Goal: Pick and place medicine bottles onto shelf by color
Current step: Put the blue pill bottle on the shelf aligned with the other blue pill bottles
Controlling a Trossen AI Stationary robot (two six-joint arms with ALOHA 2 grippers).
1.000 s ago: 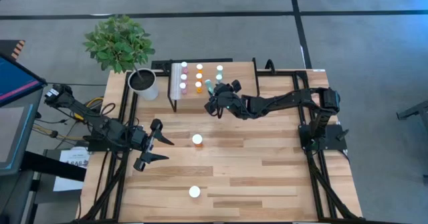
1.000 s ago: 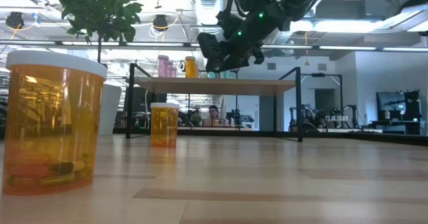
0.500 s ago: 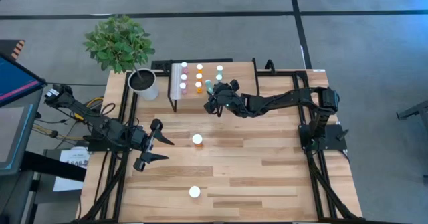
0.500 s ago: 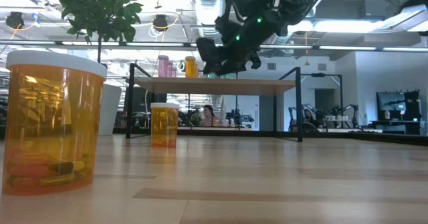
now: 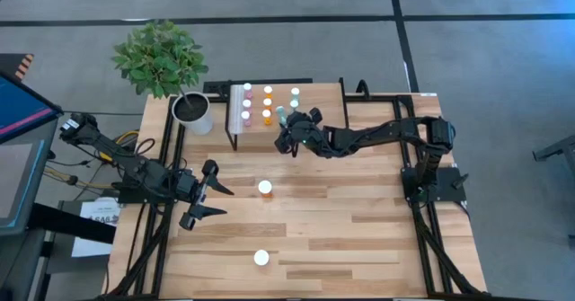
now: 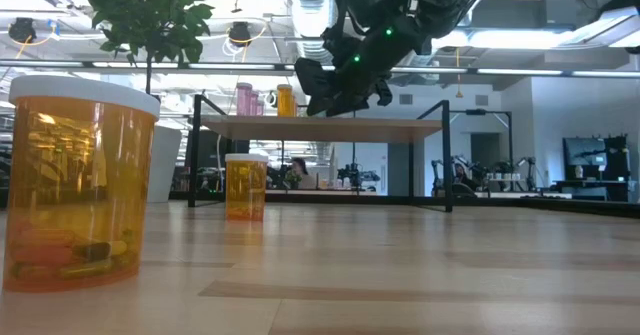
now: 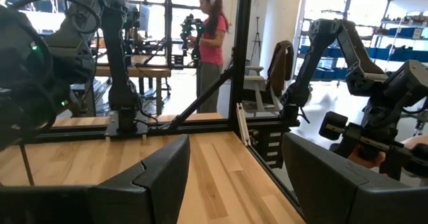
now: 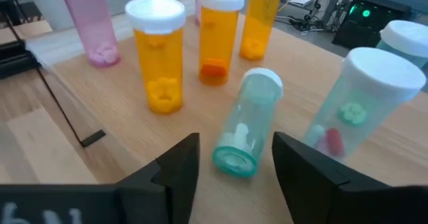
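The shelf (image 5: 319,112) stands at the table's far middle. Pink (image 5: 247,103), orange (image 5: 267,103) and teal (image 5: 295,97) bottles stand upright on it in rows. My right gripper (image 5: 284,132) is over the shelf's near middle. It is open, its fingers on either side of a teal bottle (image 8: 246,120). That bottle lies tilted on the shelf top, bottom end toward the gripper, cap (image 8: 265,81) away. My left gripper (image 5: 220,200) waits open and empty at the table's left. Two large orange bottles (image 5: 265,188) (image 5: 261,258) stand on the table. My right gripper (image 8: 237,144) has its fingers slanting down from the table's right, beside the teal bottle's bottom end (image 8: 233,160). A gap shows between the bottle and one finger (image 8: 180,167). Whether the other finger (image 8: 297,164) touches it, I cannot tell.
A potted plant (image 5: 193,112) stands left of the shelf. In the right wrist view, orange bottles (image 8: 160,53) and a pink one (image 8: 90,27) stand just beyond the lying bottle, and upright teal ones (image 8: 364,103) stand beside it. People show in the room behind.
My right gripper has dipped slightly over the shelf. The tilted teal bottle stays where it was.
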